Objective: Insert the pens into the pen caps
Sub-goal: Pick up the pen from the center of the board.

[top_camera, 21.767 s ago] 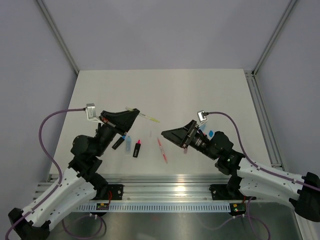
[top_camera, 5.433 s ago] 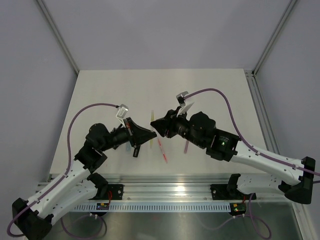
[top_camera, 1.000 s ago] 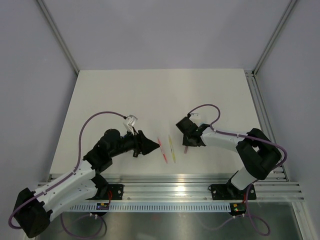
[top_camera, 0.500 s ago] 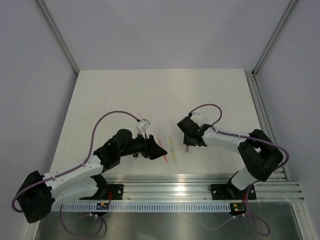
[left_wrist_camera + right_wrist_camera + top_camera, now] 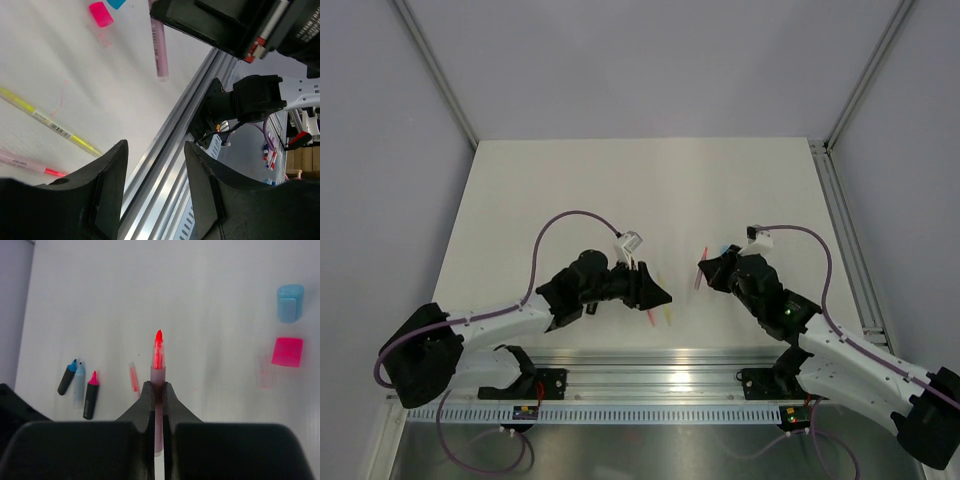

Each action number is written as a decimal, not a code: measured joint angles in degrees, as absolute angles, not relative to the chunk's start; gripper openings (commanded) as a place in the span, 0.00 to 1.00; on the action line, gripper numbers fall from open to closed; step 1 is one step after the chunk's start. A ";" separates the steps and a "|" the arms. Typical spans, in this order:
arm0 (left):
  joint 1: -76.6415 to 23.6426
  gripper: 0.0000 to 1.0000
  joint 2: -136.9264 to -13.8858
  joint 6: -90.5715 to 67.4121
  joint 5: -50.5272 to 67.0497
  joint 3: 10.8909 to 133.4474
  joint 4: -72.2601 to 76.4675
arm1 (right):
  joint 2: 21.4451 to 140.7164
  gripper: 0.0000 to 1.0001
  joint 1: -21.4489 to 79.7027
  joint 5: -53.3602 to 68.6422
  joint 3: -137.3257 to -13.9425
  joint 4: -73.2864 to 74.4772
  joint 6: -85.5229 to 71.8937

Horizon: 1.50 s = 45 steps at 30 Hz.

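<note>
The left arm (image 5: 500,322) stretches low to the right, the left fingers (image 5: 107,195) parted. The right arm (image 5: 840,345) reaches inward, the right fingers (image 5: 143,407) pinching a pink pen (image 5: 158,372).

Bright even light, soft shadows, blurred foreground

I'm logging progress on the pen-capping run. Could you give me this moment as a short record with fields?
Right gripper: shut on pale pink pen, its red tip bare
Left gripper: open, holding nothing
Caps lying loose: pink cap, blue cap, close together
Pens lying loose: yellow pen, among others
</note>
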<state>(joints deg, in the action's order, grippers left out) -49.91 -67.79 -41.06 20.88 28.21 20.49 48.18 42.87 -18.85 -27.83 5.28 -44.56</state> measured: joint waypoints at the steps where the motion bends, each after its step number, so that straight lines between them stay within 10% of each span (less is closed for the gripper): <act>1: -49.93 0.51 -69.23 -41.32 21.06 29.04 21.12 | 46.59 0.00 42.92 -18.44 -27.20 4.89 -44.71; 13: -50.19 0.53 -81.52 -45.93 25.43 36.18 30.24 | 40.88 0.00 43.03 -13.74 -24.08 0.43 -44.86; 26: -50.57 0.34 -85.38 -48.49 28.16 38.57 33.98 | 40.88 0.00 43.07 -9.87 -24.05 -2.48 -44.60; 33: -50.39 0.00 -86.28 -49.10 28.32 39.03 33.85 | 41.04 0.00 43.07 -8.88 -24.03 -3.70 -43.97; 39: -50.17 0.00 -86.35 -49.06 28.14 38.92 32.67 | 43.07 0.01 43.05 -7.75 -24.03 -4.93 -42.92; 43: -50.19 0.00 -86.11 -48.42 27.92 38.20 32.73 | 43.53 0.50 43.05 -6.55 -24.16 -4.73 -42.54; 45: -50.41 0.00 -85.19 -47.75 27.38 37.47 32.88 | 44.58 0.59 43.18 -4.71 -25.15 -2.90 -41.93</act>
<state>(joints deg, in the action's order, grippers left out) -50.41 -85.19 -47.75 27.38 37.47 32.88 44.58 43.18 -4.71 -25.15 -2.90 -41.93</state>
